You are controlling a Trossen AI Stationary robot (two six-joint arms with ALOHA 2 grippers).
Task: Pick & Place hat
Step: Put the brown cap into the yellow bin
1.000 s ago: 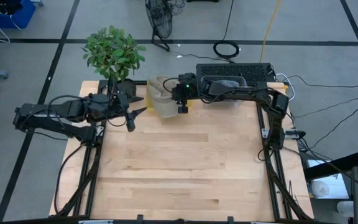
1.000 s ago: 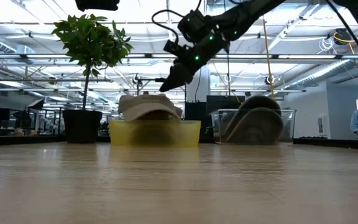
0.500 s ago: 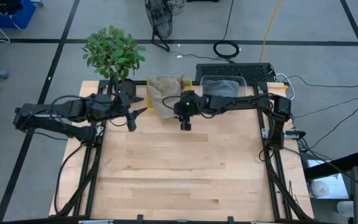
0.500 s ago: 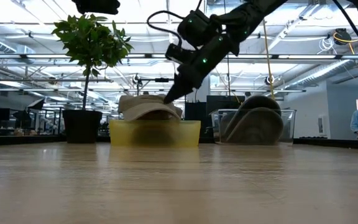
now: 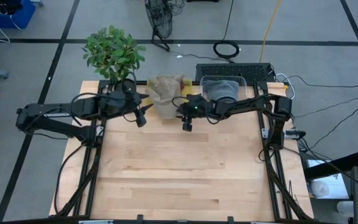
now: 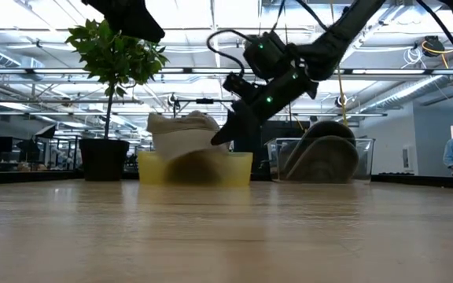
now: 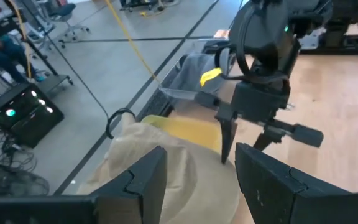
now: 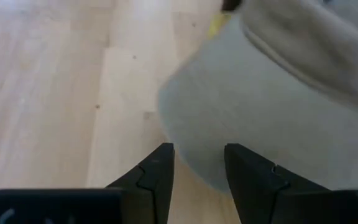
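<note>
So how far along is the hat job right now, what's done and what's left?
Done: a dark grey hat already sits in the clear plastic bin.
In hand: the right gripper is at the brim of the beige fabric hat, which sits tilted on the yellow tub; the left gripper hovers open beside it.
Left: lifting the beige hat out and placing it.

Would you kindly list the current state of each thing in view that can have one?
Beige hat: on the yellow bin, brim tilted up.
Yellow bin: upright, hat on top.
Clear bin: upright, holding a dark hat.
Right gripper: open, brim between its fingers.
Left gripper: open, beside the hat.
</note>
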